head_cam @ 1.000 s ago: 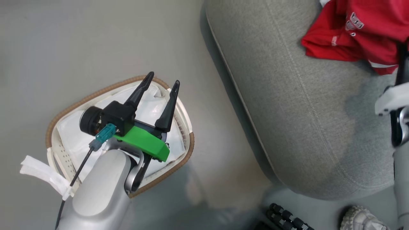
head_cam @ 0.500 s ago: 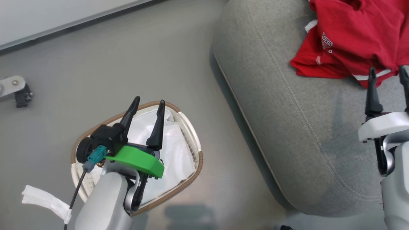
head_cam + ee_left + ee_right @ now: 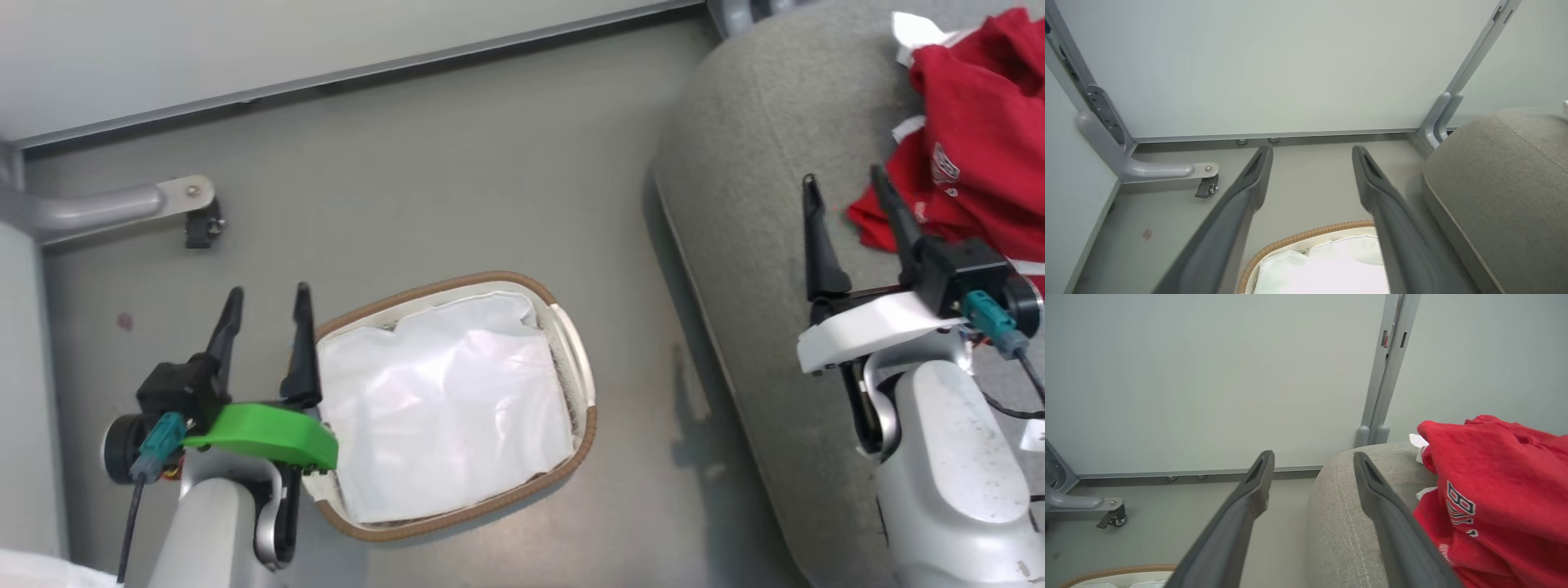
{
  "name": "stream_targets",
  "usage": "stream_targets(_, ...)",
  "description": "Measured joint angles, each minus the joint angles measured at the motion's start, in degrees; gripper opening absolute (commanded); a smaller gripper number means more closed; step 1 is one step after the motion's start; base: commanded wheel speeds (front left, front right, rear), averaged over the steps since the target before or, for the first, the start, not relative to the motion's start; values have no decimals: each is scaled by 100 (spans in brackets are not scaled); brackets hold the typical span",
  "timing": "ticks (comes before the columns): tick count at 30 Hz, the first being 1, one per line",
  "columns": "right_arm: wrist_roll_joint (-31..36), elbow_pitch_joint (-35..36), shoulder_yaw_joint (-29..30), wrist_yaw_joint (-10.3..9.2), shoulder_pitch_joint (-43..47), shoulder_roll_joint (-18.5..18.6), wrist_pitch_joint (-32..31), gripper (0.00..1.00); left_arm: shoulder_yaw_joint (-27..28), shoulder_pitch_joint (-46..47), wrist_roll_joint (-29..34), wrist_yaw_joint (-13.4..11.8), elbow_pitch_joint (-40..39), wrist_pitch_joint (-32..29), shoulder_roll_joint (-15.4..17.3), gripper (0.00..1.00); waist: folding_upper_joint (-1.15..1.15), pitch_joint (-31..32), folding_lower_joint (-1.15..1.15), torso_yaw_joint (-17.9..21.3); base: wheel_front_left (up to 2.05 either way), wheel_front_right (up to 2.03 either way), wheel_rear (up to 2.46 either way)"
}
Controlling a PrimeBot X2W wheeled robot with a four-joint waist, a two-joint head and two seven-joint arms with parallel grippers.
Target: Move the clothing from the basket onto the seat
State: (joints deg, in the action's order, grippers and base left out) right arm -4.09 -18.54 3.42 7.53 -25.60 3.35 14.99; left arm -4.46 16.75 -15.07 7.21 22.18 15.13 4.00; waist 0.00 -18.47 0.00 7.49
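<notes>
Red clothing (image 3: 971,155) with white lettering lies in a heap on the grey seat (image 3: 751,269) at the upper right; the right wrist view shows the clothing (image 3: 1494,498) on the seat (image 3: 1343,522). My right gripper (image 3: 845,188) hovers open over the seat, just left of the heap, with nothing between its fingers. The white basket (image 3: 571,327) with a brown woven rim stands on the floor and holds a white liner (image 3: 441,408). My left gripper (image 3: 265,300) is open and empty beside the basket's left end. The left wrist view catches the basket's rim (image 3: 1306,234).
A grey wall panel (image 3: 245,49) runs along the far side of the floor. A metal foot with a caster (image 3: 200,224) stands at the left. A grey upright post (image 3: 1384,375) rises behind the seat. Bare floor (image 3: 457,196) lies between basket and wall.
The camera has shifted. My right gripper has opened and drawn back left off the red clothing, which stays on the seat. My left gripper has moved from over the basket to its left side.
</notes>
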Motion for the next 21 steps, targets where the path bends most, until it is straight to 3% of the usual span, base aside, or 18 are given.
stream_targets(9,-375,-208,-506,0,188,-59,1,100,751,-301,297,-23,152,-1,-91,100,0,273,0,-559,0,0,0)
stream_targets(21,-463,-412,-549,-1,1050,-57,1,100,913,-929,147,-23,224,-1,-110,100,0,849,0,-834,0,0,0)
